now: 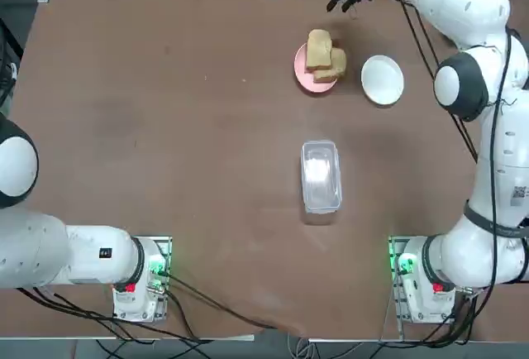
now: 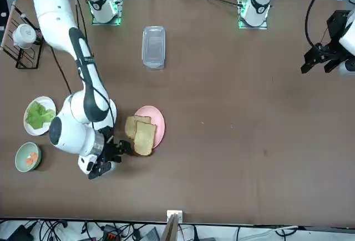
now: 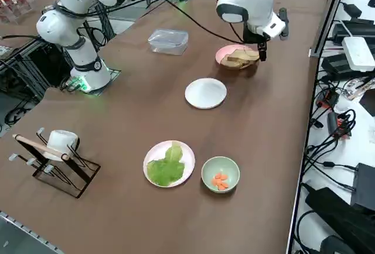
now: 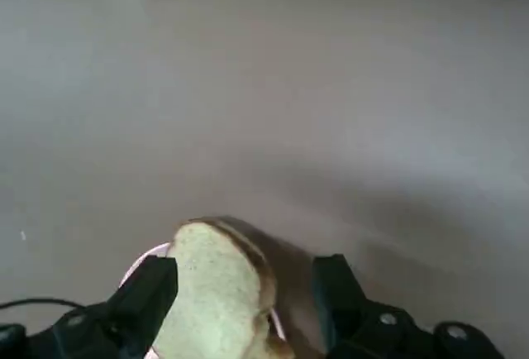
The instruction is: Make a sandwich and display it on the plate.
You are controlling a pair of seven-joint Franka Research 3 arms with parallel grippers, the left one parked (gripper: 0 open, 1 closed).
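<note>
Bread (image 4: 219, 293) between spread jaws — wrist view only.

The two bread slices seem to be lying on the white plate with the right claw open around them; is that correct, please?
Not quite. The bread slices lie on the pink plate; the white plate beside it holds nothing, as the top view shows. The right claw is indeed open, straddling one slice.

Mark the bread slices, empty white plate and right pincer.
bread slices (image 2: 141, 134), front view, middle of the overlapping pair
white plate (image 3: 205, 93), right side view, bare centre
right pincer (image 4: 245, 289), wrist view, between its open fingers
</note>
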